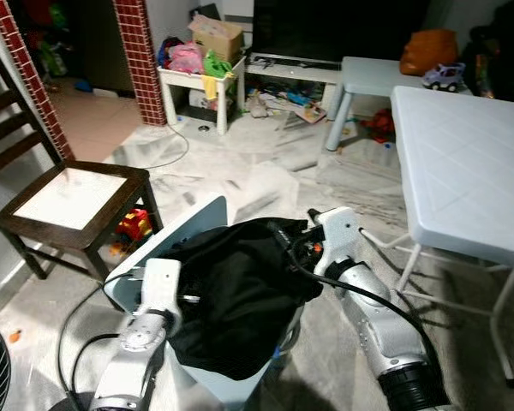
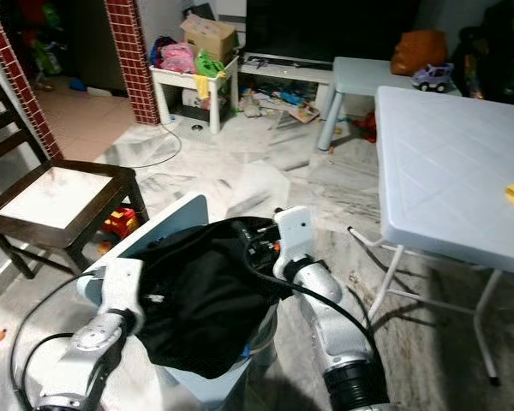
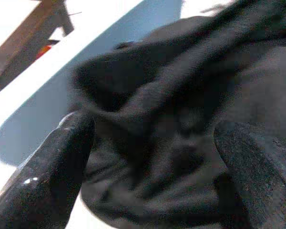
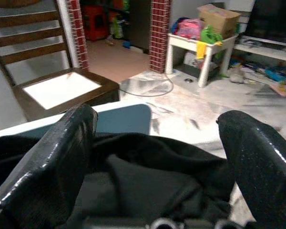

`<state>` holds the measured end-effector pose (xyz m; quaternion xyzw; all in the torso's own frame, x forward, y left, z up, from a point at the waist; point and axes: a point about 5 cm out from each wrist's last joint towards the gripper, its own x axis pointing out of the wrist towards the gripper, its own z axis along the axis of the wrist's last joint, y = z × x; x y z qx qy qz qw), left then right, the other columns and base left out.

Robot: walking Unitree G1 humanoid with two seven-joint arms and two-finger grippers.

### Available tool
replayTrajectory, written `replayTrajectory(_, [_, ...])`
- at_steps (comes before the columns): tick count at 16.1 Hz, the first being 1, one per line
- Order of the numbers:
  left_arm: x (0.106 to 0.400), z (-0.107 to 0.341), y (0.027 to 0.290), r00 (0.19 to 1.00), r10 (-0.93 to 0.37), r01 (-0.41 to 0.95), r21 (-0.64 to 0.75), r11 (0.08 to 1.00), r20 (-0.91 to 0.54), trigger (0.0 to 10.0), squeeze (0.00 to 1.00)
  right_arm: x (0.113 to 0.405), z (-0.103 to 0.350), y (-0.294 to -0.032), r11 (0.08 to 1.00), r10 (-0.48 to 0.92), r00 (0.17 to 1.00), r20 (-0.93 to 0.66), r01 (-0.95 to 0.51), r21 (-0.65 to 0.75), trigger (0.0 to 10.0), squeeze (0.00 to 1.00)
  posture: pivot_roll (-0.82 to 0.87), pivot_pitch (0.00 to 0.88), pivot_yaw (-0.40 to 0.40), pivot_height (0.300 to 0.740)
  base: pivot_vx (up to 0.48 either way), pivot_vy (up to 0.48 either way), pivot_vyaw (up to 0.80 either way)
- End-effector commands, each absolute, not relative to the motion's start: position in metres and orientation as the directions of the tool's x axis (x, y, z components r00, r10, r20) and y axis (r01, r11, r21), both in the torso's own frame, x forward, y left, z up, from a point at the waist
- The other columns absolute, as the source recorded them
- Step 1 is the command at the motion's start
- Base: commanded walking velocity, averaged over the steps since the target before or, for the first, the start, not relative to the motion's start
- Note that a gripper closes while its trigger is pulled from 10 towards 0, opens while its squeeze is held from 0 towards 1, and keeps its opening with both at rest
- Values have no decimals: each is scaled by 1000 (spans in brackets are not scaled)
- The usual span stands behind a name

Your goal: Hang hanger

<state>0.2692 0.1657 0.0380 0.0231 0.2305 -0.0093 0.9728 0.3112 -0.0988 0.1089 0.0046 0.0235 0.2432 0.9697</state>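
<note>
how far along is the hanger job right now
Early. Nothing looks hung: the black garment lies heaped on the small pale blue table, and I cannot make out a hanger. In hand: the left gripper is open with its fingers either side of the cloth, and the right gripper is open just above it. Left: gripping, lifting and hanging it.
</note>
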Motion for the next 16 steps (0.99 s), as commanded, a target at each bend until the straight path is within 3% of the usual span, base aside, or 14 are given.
replayTrajectory(1, [272,41,173,901,39,-15,58,998,-433,10000,0,313,113,-99,880,475,879,-36,-475,9,10000,0,25,0,-34,740,0,0,0])
replayTrajectory(5, [277,48,191,908,109,-79,90,993,-404,10000,0,314,113,-100,882,471,881,-36,-471,9,10000,0,25,0,-33,740,0,0,0])
replayTrajectory(10, [299,44,189,907,-63,100,68,993,-417,10000,0,312,113,-99,879,477,878,-37,-477,10,10000,0,9,0,-42,740,0,0,0])
replayTrajectory(11, [306,46,188,902,-92,131,65,989,-421,7294,0,311,114,-101,879,476,878,-39,-476,7,10000,0,9,0,-42,740,0,0,0])
replayTrajectory(12, [309,46,187,896,-113,153,59,986,-430,3098,0,310,114,-104,880,475,879,-43,-475,3,10000,0,-10,0,-37,740,0,0,0])
replayTrajectory(13, [312,44,183,885,-154,194,49,980,-440,2314,0,308,113,-110,881,472,880,-54,-473,-6,10000,0,-28,0,-31,740,0,0,0])
replayTrajectory(14, [313,43,180,878,-171,212,43,976,-447,157,0,307,113,-113,883,468,882,-58,-469,-11,10000,0,-39,0,-27,740,0,0,0])
replayTrajectory(16, [312,36,177,857,-195,237,29,971,-477,0,0,305,113,-116,885,463,884,-65,-465,-15,10000,0,-53,0,-25,740,0,0,0])
